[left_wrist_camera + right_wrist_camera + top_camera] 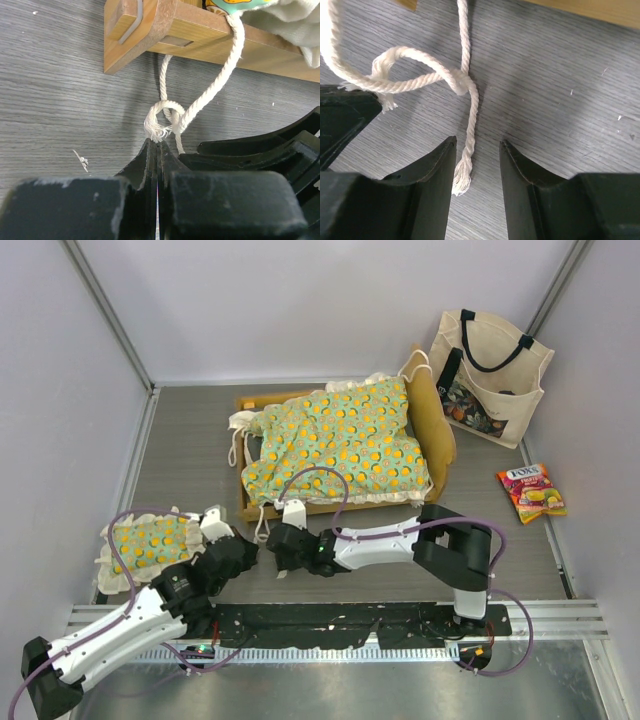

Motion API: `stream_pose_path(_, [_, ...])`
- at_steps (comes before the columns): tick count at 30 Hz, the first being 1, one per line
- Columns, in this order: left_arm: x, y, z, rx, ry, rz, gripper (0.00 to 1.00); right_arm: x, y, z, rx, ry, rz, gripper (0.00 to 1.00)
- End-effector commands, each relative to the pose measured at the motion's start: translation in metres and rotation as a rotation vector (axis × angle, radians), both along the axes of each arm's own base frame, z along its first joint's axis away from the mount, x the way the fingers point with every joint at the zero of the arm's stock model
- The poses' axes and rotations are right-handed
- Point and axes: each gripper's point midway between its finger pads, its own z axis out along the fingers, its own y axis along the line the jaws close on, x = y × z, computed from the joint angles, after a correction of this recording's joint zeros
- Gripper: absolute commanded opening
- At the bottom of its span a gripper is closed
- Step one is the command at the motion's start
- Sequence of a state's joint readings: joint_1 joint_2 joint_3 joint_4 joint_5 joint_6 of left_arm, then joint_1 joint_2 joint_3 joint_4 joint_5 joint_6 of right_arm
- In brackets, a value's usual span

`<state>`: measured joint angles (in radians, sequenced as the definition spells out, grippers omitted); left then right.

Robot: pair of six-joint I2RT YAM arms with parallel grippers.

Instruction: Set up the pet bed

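- Location: the pet bed, a small light-wood rectangular frame [300,508] with a curved headboard, stands at the middle of the grey wood-grain tabletop [190,450]. The green, orange-print mattress cushion [340,440] with a cream ruffle lies on top of it, slightly rumpled.
- Work point: a cream twisted cotton tie cord [210,90] hangs from the cushion over the near rail at the frame's corner and runs down onto the tabletop, where it forms a loose, open knot.
- Left gripper [157,145]: clenched, with the frayed tip of one tie cord end pinched at its fingertips.
- Right gripper [477,150]: released. The other frayed cord end lies flat on the tabletop between its parted fingers and is not clamped.
- Handling, cord: thin, limp and light. The strands are already unravelling at the ends, so a grip on the tip alone is likely to slip. Take hold on the twisted section just above the fray.
- Handling, cushion: soft and light. It is likely to shift if the cord is pulled hard, so draw the knot tight gently.
- Handling, frame: rigid, smooth wood with rounded corners. It looks light enough to slide on the tabletop under cord tension.
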<state>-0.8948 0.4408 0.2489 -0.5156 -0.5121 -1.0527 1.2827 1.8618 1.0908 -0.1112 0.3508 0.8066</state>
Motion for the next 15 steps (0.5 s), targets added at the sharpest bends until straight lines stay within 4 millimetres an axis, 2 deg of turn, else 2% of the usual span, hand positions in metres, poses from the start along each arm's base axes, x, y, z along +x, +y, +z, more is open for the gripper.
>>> stream_pose_path(1, [0.004,0.003,0.01,-0.03,-0.005,0.057,0.0,0.007,-0.007,-0.003,-0.097,-0.065,-0.001,0.45])
stream_pose_path(7, [-0.001,0.011,-0.005,-0.009,0.055,0.111,0.0,0.001,-0.007,-0.013,-0.172,-0.087,0.02,0.37])
stream_pose_path(9, [-0.003,0.012,-0.013,0.012,0.09,0.126,0.0,-0.001,-0.009,-0.021,-0.21,-0.087,0.03,0.33])
stream_pose_path(13, [-0.004,0.011,-0.021,0.043,0.134,0.139,0.0,-0.004,-0.008,-0.023,-0.219,-0.091,0.044,0.22])
stream_pose_path(15, [-0.003,0.013,-0.024,0.07,0.145,0.149,0.0,-0.003,-0.008,-0.022,-0.22,-0.094,0.045,0.12])
